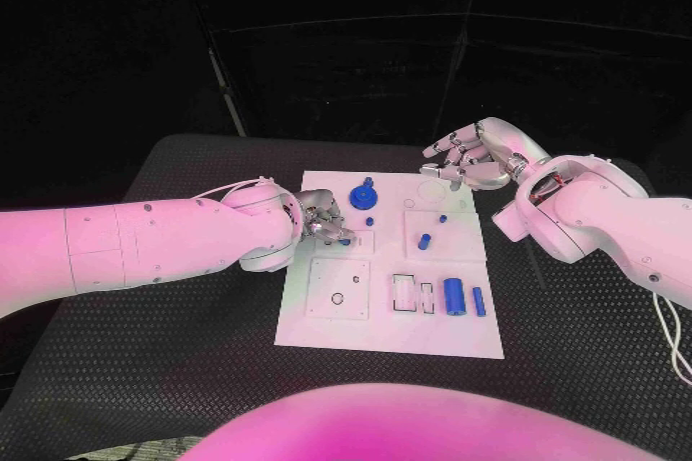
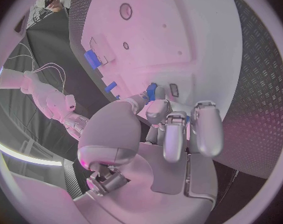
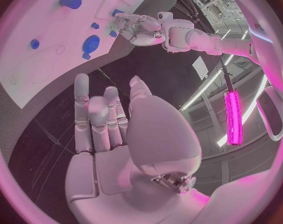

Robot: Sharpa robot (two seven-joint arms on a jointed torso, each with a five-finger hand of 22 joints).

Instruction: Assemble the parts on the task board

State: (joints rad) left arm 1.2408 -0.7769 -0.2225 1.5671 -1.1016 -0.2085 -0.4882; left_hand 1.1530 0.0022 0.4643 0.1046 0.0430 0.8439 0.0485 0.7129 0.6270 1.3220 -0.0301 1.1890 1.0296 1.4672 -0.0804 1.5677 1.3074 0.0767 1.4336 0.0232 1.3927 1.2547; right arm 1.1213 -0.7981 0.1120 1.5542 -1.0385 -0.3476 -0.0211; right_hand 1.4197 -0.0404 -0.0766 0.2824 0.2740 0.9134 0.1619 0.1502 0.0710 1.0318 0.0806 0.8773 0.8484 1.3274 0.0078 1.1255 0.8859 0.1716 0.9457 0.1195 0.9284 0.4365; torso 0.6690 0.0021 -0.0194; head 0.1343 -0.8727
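The white task board [image 1: 387, 326] lies in the middle of the black table. My left hand [image 1: 320, 221] hovers low over its left far part and pinches a small blue part [image 2: 151, 90] at its fingertips. My right hand [image 1: 469, 156] is raised beyond the board's far right corner, fingers apart and holding nothing; its palm [image 3: 116, 134] faces the board. On the board stand a round blue knob [image 1: 364, 195], a short blue peg [image 1: 426, 241] and a thick blue cylinder [image 1: 453, 296] beside a slim blue pin [image 1: 477, 301].
Two tiny blue pegs [image 1: 371, 221] [image 1: 441, 219] stand in the board's middle. Square recessed plates [image 1: 338, 287] take up the board's left side. Black patterned table [image 1: 577, 361] surrounds the board on all sides.
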